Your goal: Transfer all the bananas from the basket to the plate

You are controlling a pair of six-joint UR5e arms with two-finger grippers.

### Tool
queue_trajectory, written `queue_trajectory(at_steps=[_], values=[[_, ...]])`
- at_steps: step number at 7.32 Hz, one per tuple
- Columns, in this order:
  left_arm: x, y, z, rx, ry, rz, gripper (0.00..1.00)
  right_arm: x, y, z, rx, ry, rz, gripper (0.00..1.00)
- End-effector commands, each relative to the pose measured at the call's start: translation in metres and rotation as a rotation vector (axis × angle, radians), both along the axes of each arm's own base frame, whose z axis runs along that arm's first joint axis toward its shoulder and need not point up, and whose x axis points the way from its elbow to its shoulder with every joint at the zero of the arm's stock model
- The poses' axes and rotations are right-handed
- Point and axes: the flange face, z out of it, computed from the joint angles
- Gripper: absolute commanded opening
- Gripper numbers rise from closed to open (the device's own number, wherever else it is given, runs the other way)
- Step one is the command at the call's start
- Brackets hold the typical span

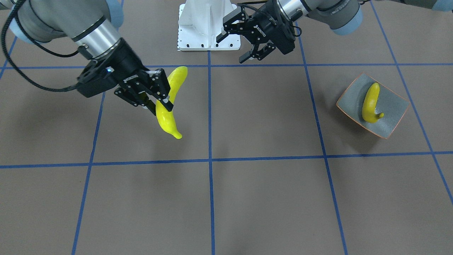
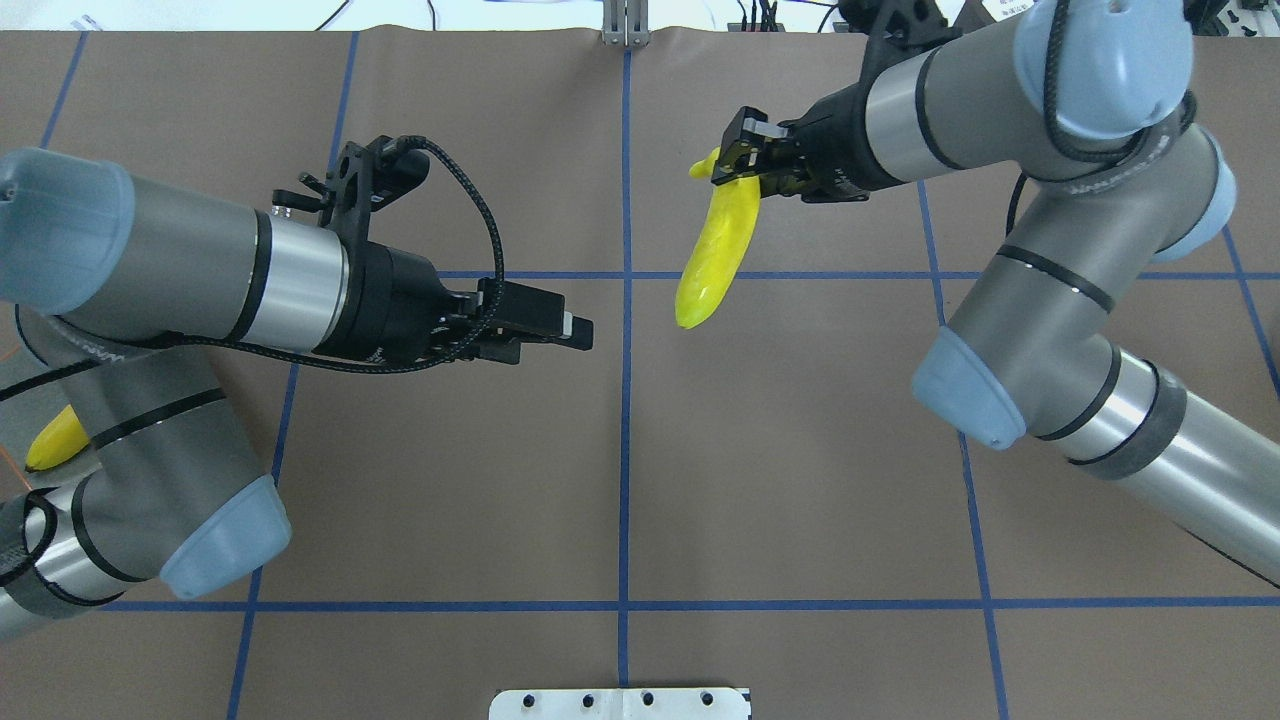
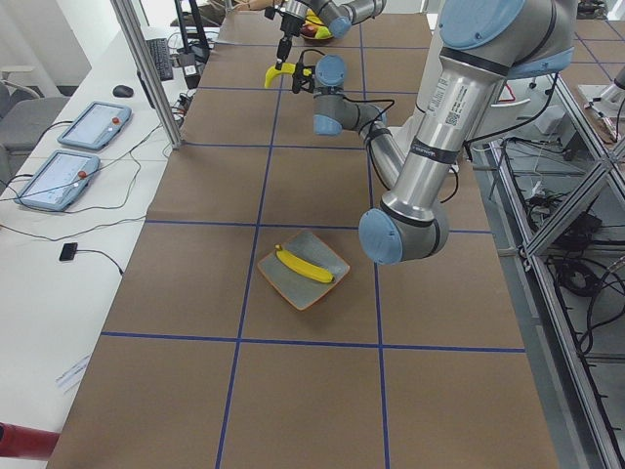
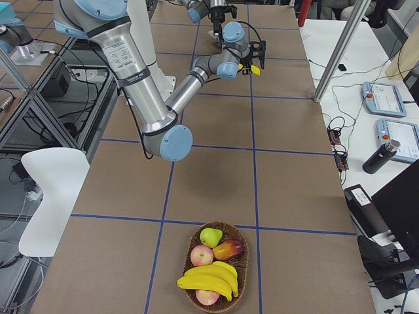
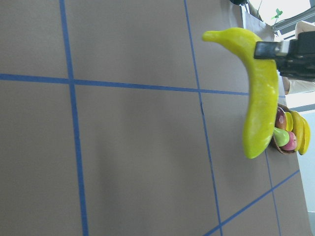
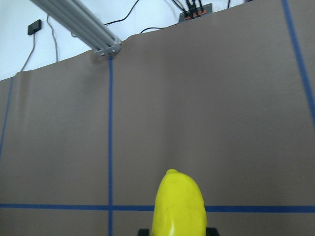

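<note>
My right gripper (image 1: 161, 103) is shut on a yellow banana (image 1: 170, 122) and holds it above the table, left of centre in the front view. The same banana (image 2: 712, 250) hangs from that gripper (image 2: 740, 165) in the overhead view, and it also shows in the left wrist view (image 5: 263, 103) and the right wrist view (image 6: 179, 206). My left gripper (image 1: 231, 49) is open and empty near the robot base, pointing toward the held banana. The grey-green plate (image 1: 393, 106) holds one banana (image 1: 371, 102). The basket (image 4: 243, 261) holds more bananas (image 4: 206, 278).
The basket also holds apples and a green pear (image 4: 211, 236). The white robot base (image 1: 208, 24) stands at the table's back edge. Operator tablets (image 3: 73, 151) lie on a side bench. The left arm's elbow (image 3: 405, 220) hangs beside the plate (image 3: 317, 249).
</note>
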Motion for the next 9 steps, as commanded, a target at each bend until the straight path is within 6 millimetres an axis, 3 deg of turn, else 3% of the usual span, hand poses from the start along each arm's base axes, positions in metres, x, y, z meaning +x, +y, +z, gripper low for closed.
queue_trajectory(at_steps=[1, 6, 7, 9], values=[[0.008, 0.007, -0.012, -0.005, 0.019, 0.019, 1.0, -0.033, 0.027, -0.043, 0.015, -0.064, 0.003, 0.0], [0.01, 0.007, -0.012, -0.004, 0.019, 0.02, 0.97, -0.04, 0.06, -0.062, 0.043, -0.105, -0.036, 0.0], [0.009, 0.007, -0.015, -0.001, 0.023, 0.02, 0.8, -0.046, 0.065, -0.063, 0.041, -0.109, -0.035, 0.0], [0.007, 0.009, -0.017, 0.004, 0.031, 0.016, 0.17, -0.042, 0.072, -0.069, 0.055, -0.123, -0.032, 0.0]])
